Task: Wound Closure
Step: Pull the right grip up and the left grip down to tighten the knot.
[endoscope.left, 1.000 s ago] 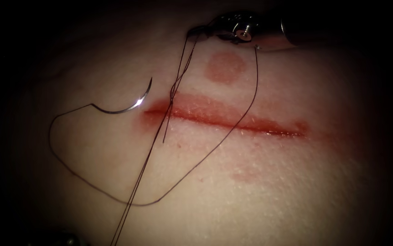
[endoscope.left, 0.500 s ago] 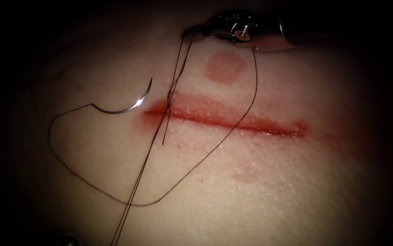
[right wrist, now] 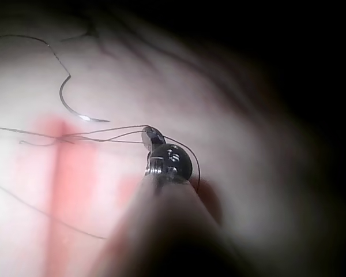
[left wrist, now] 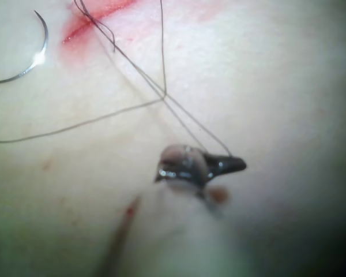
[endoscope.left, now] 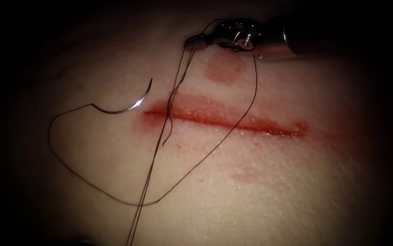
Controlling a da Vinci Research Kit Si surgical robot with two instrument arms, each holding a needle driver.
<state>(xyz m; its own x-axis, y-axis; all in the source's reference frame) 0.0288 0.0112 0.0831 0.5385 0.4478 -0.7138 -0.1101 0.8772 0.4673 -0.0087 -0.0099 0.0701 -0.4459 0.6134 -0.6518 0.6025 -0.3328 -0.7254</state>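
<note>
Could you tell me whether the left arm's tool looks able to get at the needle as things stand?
Probably not yet: the left tool is shut on the thread, while the needle lies uncovered on the tissue, left of the cut.

Needle [endoscope.left: 126, 105] free on tissue [endoscope.left: 260, 191], left of cut [endoscope.left: 233, 119].

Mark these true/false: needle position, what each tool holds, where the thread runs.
1. The needle is lodged in the tissue. False: it lies free on the surface, left of the cut.
2. The right tool holds thread. True.
3. The left tool holds the needle. False: it holds thread.
4. Thread crosses the cut near its left end. True.
5. Thread trails from the needle in a loop on the tissue. True.
</note>
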